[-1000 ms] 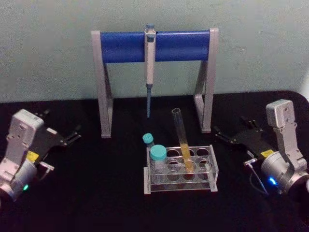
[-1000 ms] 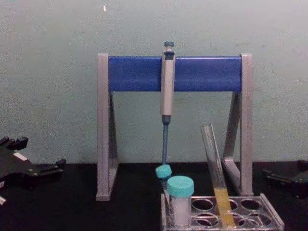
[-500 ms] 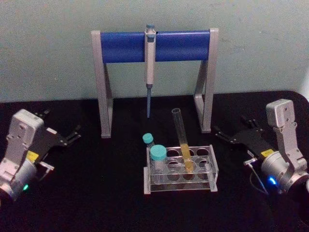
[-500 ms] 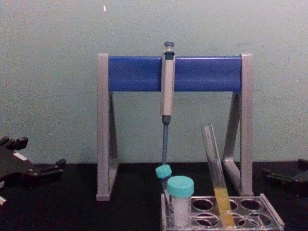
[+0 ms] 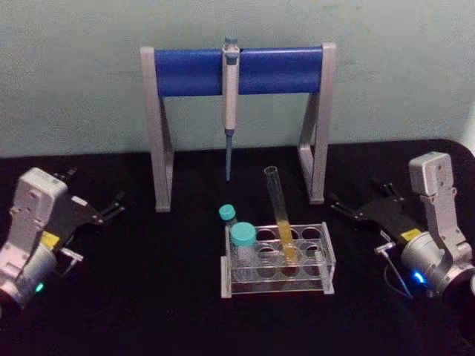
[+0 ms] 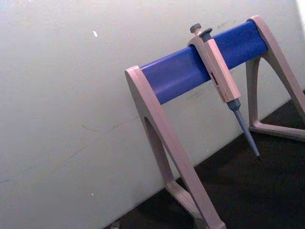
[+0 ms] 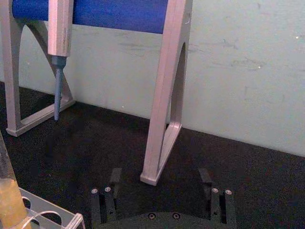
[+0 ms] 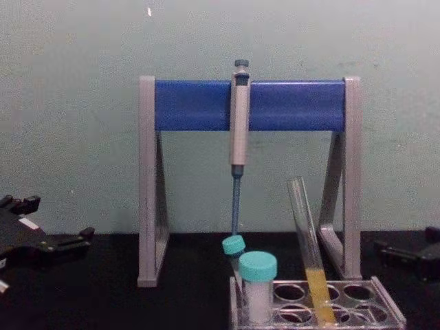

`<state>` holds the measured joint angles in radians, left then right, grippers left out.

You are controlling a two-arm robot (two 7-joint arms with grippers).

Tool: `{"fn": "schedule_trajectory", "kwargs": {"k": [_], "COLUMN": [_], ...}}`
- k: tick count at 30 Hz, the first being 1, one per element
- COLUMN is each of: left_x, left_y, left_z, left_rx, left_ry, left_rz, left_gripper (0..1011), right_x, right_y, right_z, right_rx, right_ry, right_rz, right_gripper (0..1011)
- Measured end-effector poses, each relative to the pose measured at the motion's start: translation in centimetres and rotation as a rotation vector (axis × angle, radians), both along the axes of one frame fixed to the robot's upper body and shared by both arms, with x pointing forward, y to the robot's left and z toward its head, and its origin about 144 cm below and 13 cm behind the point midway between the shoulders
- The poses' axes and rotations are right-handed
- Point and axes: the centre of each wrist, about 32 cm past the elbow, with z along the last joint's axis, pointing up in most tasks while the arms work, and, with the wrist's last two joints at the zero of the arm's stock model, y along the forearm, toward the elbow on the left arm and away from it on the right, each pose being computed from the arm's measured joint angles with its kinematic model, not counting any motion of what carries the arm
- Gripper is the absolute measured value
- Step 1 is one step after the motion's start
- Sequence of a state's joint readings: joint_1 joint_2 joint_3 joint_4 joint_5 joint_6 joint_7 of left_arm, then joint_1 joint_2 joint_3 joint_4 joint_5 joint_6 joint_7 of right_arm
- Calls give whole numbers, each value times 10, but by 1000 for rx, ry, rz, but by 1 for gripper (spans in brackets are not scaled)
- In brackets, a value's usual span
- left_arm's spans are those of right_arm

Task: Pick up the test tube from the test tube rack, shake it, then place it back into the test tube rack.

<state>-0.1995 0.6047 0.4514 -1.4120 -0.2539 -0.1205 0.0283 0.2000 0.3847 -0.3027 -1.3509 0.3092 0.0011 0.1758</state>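
Glass test tube (image 5: 279,210) stands in the test tube rack (image 5: 277,279) at centre, leaning with its open top toward the far left, liquid low in it; its long axis is nearly upright, so a sideways approach suits. The right gripper (image 5: 359,206) lies well apart to the right, jaws spread wide and holding nothing, somewhat nearer than the left gripper (image 5: 94,207), which rests far to the left, also parted and empty. The rack's near edge is cut off in the chest view.
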Motion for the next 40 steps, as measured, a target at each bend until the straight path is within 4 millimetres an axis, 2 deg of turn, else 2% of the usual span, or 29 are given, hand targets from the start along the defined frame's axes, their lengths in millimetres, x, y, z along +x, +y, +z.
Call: {"fn": "schedule_trajectory", "kwargs": {"k": [40], "left_x": [0], "left_y": [0], "left_z": [0], "left_rx": [0], "left_ry": [0], "left_rz": [0], "left_gripper": [1001], "right_x": [0], "right_y": [0], "right_z": [0], "right_rx": [0], "right_ry": [0], "right_rz": [0], "right_gripper": [1000]}}
